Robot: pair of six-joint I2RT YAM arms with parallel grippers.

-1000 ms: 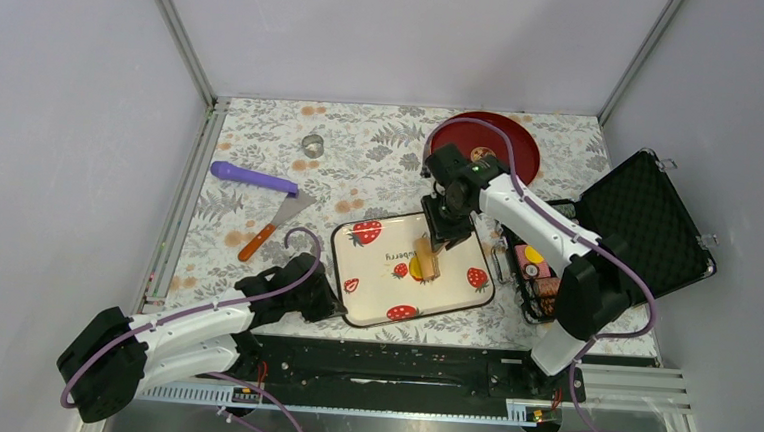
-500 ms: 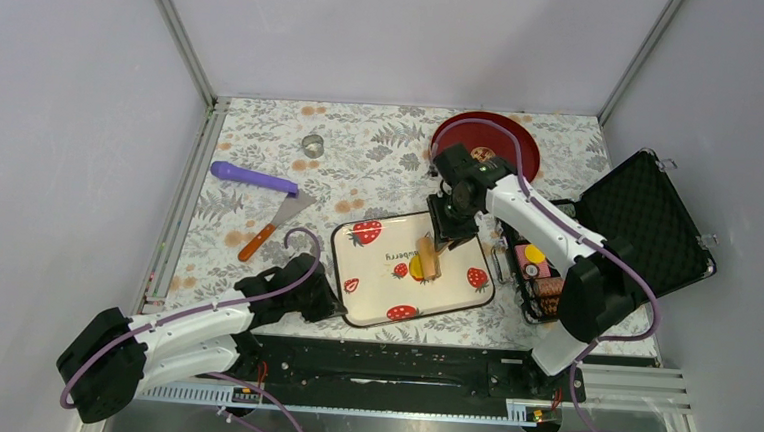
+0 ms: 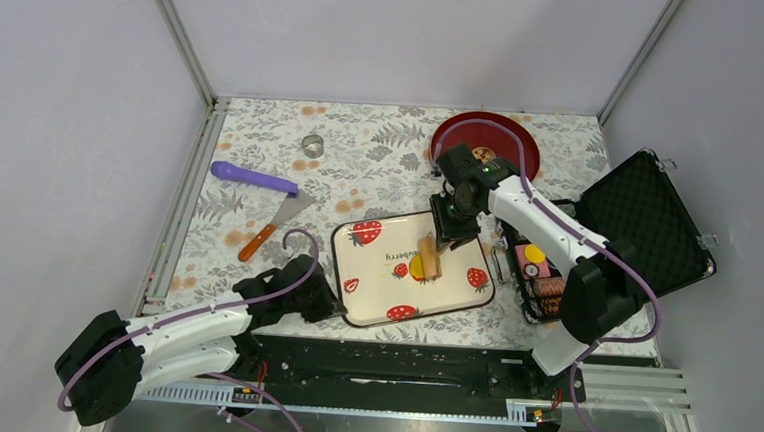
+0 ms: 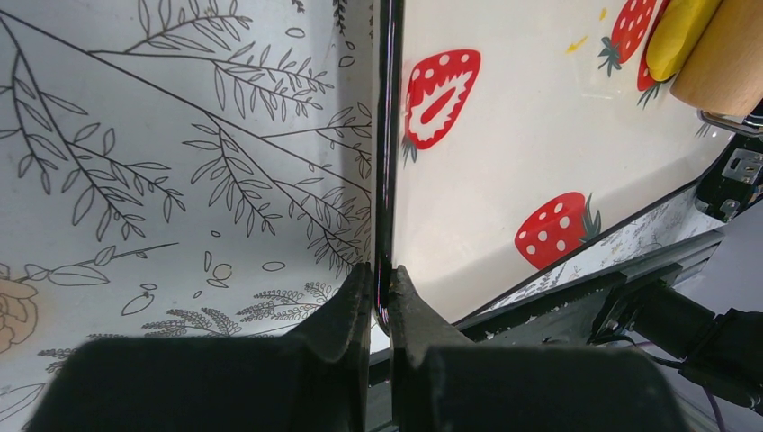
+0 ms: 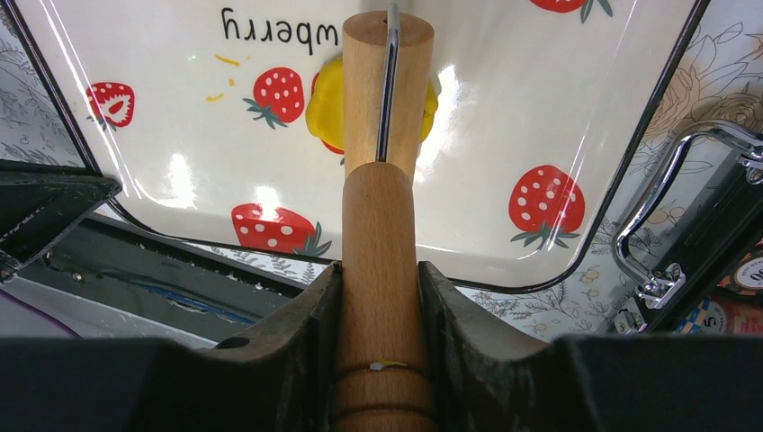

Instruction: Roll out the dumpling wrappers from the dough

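Strawberry-print tray [image 3: 443, 295] — holds yellow dough [image 5: 322, 112] under wooden roller [image 5: 382, 90]; right fingers [image 5: 297, 360] clamp roller handle, left fingers [image 4: 342, 315] pinch tray rim.

Dough [image 3: 416, 268]: bright yellow, soft, pressed into a low, irregular patch with smooth rounded edges. Lies near middle of tray [image 3: 384, 286], flat on glossy white surface, under wooden roller [image 3: 428, 256] resting across it. Yellow bulges out on either side of roller. One edge sits just beside printed strawberry [image 5: 277, 94].
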